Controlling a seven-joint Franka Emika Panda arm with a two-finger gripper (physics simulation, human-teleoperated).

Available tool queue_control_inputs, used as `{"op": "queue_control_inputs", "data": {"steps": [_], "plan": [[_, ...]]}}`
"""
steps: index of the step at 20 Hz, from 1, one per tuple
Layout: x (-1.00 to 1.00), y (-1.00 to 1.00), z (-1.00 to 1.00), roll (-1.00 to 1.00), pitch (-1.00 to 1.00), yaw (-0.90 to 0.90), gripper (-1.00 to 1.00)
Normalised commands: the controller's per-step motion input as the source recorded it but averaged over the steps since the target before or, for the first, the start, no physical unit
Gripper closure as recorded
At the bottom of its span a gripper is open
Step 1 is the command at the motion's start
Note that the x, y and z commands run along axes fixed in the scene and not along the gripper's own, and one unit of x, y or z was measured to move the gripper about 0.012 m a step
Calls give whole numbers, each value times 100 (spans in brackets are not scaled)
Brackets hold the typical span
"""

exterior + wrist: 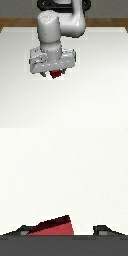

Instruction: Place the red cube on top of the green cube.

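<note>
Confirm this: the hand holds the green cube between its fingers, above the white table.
Wrong in two respects: the cube between the fingers of the hand is the red cube, not green, and the open fingers don't hold it yet. The wrist view shows its red face between the fingertips; the exterior view agrees. The white table lies below.

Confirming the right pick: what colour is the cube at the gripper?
Dark red; the red cube shows best in the wrist view, between the gripper fingertips.

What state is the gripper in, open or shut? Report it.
Open around the red cube: in the wrist view the cube sits between the gripper fingertips; in the exterior view it shows red just beneath the hand.
</note>
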Motion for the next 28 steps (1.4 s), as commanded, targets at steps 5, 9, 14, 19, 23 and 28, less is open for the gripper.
{"op": "queue_control_inputs", "data": {"steps": [5, 9, 14, 19, 23, 28], "plan": [[0, 0, 0, 0, 0, 0, 100], [0, 0, 25, 0, 0, 0, 100], [0, 0, 80, 0, 0, 0, 100], [0, 0, 100, 0, 0, 0, 100], [-12, 0, 50, 0, 0, 0, 100], [-100, 0, 0, 0, 0, 0, 100]]}}
